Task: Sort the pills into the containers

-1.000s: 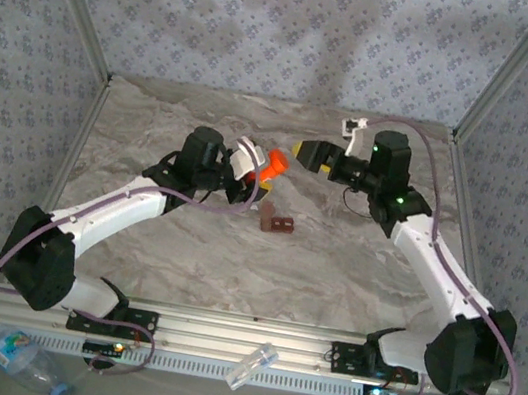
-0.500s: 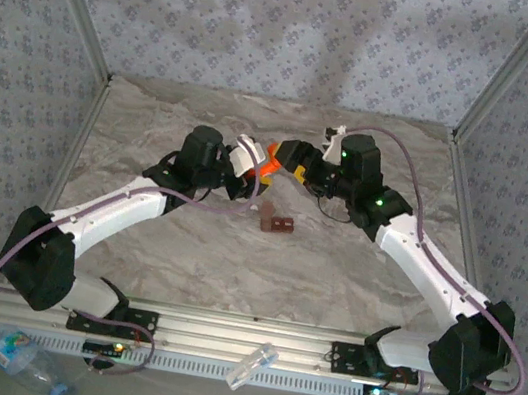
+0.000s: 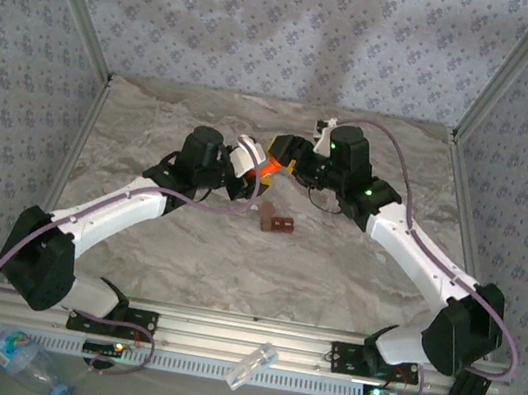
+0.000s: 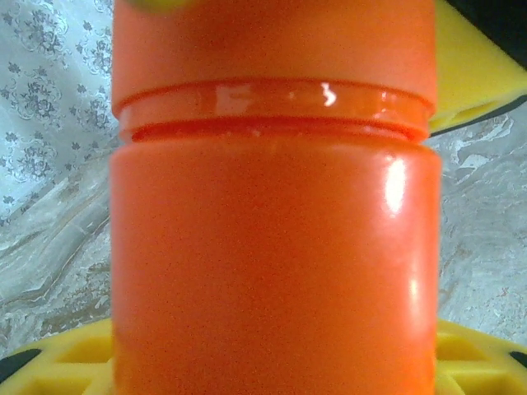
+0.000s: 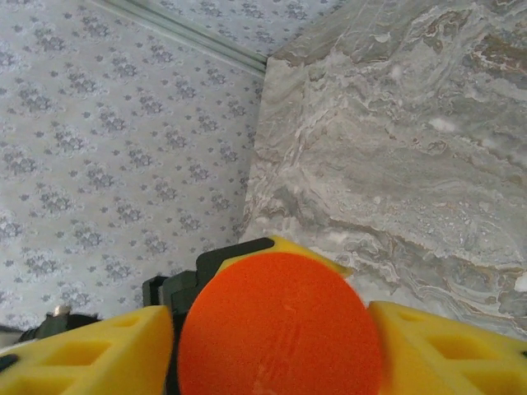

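— Where is the pill bottle (image 3: pixel 267 169)?
— Just above the frame's centre, between the left claw (image 3: pixel 253 162) on its left and the right claw (image 3: pixel 284 152) on its upper right, both touching it.
— And below it?
— A small block (image 3: pixel 276 224) lies on the tabletop (image 3: pixel 185 245), just lower right of the pill bottle, apart from both claws.
— Past the near edge?
— A vial (image 3: pixel 253 364) at bottom centre; a water bottle (image 3: pixel 22 357) in the bottom-left corner, well apart.
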Robot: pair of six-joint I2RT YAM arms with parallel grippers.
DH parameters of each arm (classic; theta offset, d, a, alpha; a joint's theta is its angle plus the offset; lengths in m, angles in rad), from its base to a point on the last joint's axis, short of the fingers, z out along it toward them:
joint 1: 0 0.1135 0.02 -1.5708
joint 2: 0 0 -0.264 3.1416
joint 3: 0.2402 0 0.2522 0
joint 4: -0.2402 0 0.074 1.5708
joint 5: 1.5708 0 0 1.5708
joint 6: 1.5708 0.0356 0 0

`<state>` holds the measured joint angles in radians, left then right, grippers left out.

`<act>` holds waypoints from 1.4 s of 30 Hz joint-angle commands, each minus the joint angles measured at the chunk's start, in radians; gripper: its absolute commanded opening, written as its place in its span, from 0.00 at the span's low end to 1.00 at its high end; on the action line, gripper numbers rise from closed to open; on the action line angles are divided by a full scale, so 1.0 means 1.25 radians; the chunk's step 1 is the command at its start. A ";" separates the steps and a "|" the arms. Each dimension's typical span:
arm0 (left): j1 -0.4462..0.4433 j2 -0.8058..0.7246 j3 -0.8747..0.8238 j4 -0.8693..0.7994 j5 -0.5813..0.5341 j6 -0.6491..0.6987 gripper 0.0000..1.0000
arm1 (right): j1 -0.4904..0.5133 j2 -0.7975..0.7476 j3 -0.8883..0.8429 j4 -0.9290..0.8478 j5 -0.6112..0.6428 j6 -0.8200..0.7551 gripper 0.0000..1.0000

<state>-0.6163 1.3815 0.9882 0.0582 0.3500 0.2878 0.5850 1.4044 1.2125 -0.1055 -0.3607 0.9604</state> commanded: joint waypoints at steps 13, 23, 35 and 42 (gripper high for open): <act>-0.003 -0.047 -0.004 0.011 0.088 -0.005 0.00 | -0.124 0.000 -0.058 0.134 -0.259 -0.346 0.39; 0.003 -0.054 -0.005 0.001 0.153 -0.034 0.00 | -0.179 0.046 -0.077 0.189 -0.420 -0.399 0.41; 0.003 -0.043 -0.017 0.028 0.049 0.000 0.00 | -0.161 -0.054 -0.135 0.179 -0.129 0.026 0.81; 0.001 -0.032 -0.014 0.028 0.039 0.008 0.00 | -0.057 -0.057 -0.081 0.075 0.015 0.028 0.84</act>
<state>-0.6147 1.3598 0.9657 0.0555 0.4023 0.2794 0.4808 1.3460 1.0599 0.0532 -0.4545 0.9524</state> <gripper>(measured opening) 0.549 0.834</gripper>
